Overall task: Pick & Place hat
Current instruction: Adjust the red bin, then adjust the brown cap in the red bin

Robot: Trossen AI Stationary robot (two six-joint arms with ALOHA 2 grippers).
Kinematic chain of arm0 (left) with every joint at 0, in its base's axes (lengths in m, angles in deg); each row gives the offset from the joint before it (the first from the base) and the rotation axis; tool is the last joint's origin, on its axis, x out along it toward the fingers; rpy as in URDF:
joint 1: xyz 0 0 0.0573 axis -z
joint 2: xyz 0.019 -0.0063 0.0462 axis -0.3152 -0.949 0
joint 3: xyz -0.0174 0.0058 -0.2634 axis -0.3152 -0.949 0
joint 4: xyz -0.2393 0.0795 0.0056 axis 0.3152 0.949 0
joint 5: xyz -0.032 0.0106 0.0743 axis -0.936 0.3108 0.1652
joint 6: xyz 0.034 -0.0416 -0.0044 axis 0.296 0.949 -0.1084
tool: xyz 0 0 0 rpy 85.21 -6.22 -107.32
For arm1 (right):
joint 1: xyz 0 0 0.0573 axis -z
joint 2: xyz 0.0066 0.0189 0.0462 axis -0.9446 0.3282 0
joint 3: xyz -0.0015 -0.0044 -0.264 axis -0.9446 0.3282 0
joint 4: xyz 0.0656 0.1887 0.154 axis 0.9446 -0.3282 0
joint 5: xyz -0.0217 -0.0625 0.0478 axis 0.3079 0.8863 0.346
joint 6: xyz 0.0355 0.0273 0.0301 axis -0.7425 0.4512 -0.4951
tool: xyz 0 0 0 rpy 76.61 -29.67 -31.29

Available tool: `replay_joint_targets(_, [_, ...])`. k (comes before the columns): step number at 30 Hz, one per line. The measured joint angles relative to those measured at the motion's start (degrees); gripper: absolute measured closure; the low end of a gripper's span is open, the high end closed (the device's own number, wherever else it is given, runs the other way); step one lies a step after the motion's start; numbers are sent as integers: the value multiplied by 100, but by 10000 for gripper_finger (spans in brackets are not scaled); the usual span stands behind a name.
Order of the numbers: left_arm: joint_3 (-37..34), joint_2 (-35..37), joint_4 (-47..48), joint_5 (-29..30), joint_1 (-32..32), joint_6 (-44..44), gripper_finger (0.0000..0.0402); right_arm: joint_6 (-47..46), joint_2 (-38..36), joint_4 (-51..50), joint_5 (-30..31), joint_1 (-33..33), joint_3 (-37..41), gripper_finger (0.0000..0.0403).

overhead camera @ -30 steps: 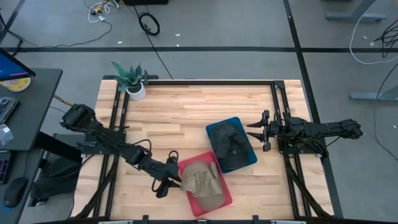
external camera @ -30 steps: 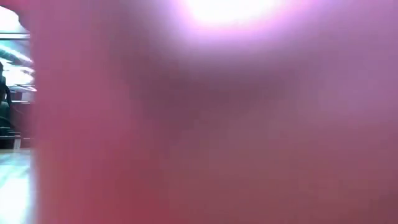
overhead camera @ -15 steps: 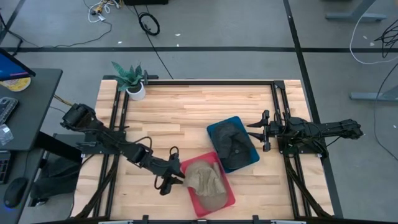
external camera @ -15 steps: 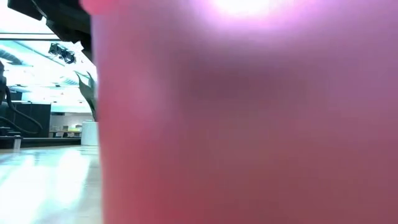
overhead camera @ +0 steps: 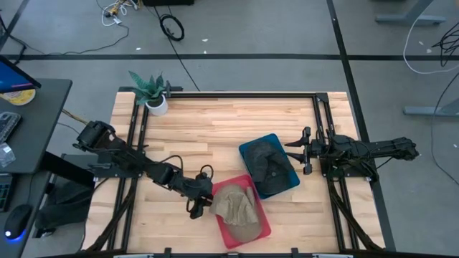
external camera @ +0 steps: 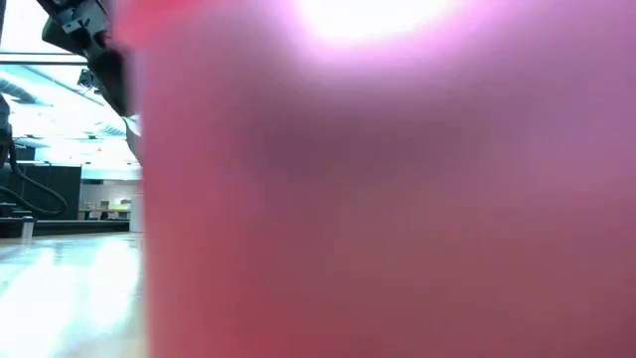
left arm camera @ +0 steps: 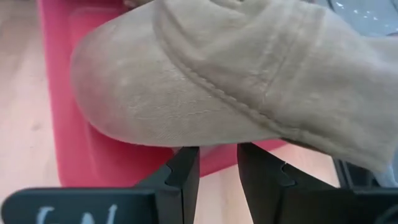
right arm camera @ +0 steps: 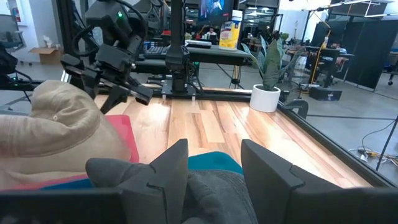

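— High view first: how far along is the hat job?

— Late, I'd judge. The tan hat (overhead camera: 235, 208) lies in the red bin (overhead camera: 262, 228) near the table's front edge, and a dark hat (overhead camera: 270, 168) sits in the blue bin (overhead camera: 249, 147) just beside it. Neither looks lifted.

— And the left gripper (overhead camera: 202, 201)?

— It is at the red bin's left rim, right against the tan hat's brim. From its wrist camera the fingers (left arm camera: 185, 171) stand slightly apart, just under the brim's edge, with nothing pinched between them that I can see.

— So the grasp is yet to come?

— Seemingly not: the hat is already placed, and only straightening the bin seems to remain.

— The right gripper (overhead camera: 300, 152)?

— It waits at the blue bin's right side, fingers spread, empty.
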Motion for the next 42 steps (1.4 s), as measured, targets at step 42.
replay_joint_targets(42, [-33, 1426, 2833, 717, -1527, -616, 383, 1, 0, -1, 0, 0, 0, 247])
